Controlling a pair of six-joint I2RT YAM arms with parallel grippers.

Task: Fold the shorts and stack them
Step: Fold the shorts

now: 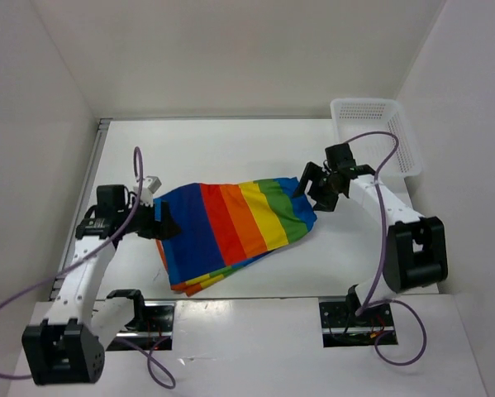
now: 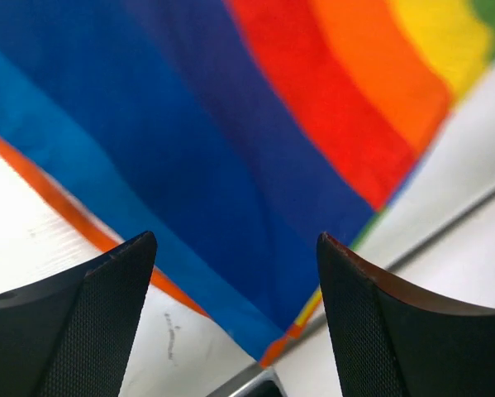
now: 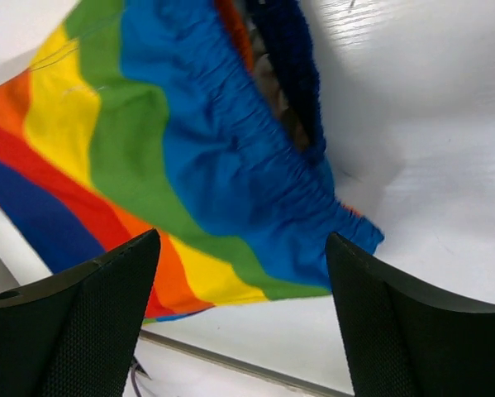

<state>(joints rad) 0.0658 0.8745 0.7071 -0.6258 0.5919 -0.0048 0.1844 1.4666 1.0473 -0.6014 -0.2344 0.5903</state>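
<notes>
white table, white walls closing it in on three sides. your left gripper is spread wide with nothing in it, right at the dark blue edge of the shorts, which lie flat just ahead of its fingertips. your right gripper, also wide and empty, sits above the blue elastic waistband. the mesh basket stands beyond it, to its right.

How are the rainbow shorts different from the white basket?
The shorts are striped in many colours; the basket is plain white. The shorts lie flat near the middle of the table; the basket stands at its far right corner. The shorts are solid cloth; the basket has mesh walls full of holes. Both rest on the table.
</notes>
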